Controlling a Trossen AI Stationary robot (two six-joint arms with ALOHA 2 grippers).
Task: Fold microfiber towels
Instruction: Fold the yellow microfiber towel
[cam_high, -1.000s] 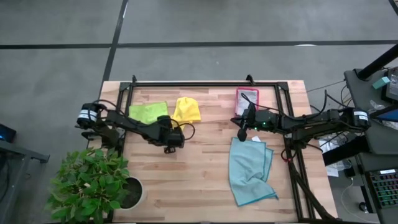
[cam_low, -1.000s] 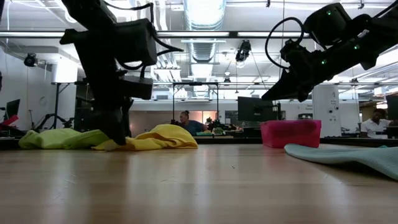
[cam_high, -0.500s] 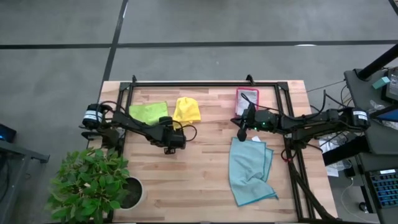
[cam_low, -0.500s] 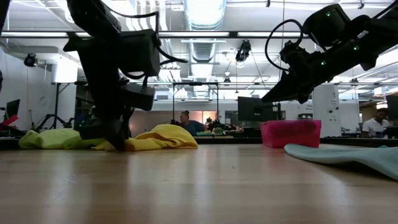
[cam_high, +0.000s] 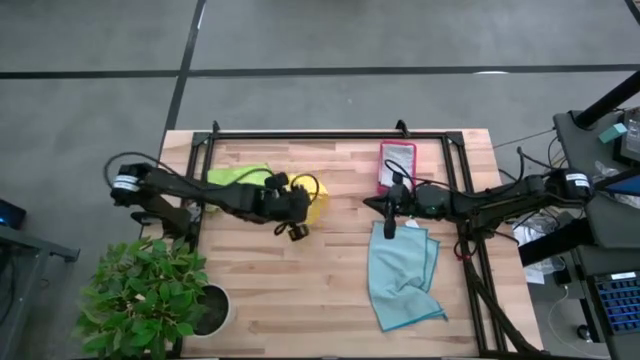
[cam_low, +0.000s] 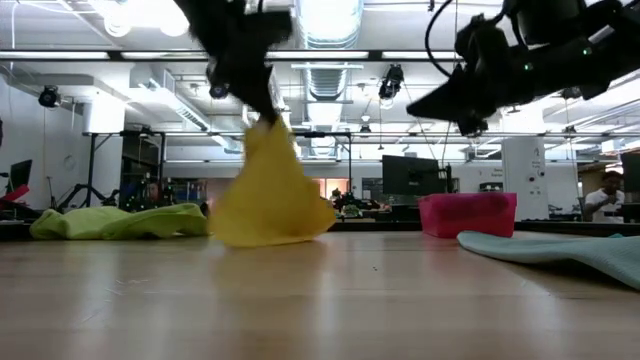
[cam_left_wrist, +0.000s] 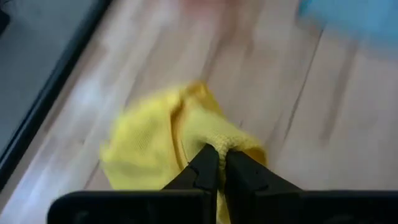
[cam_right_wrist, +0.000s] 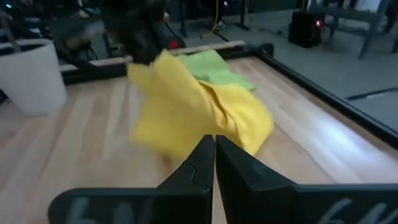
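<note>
A: Left gripper (cam_left_wrist: 217, 163) has just clamped the soft yellow microfiber towel (cam_low: 268, 190), hoisting it off the wooden table (cam_high: 330, 270).

B: So it's fetching it for folding. Right gripper (cam_right_wrist: 214, 149) hovers pinched, empty.

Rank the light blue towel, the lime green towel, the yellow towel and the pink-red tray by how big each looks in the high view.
1. Light blue microfiber towel, spread flat, clearly largest.
2. Lime green microfiber towel.
3-4. Pink-red rectangular tray and yellow microfiber towel: unsure, since the towel hangs bunched from the shut left gripper and is partly hidden.
</note>
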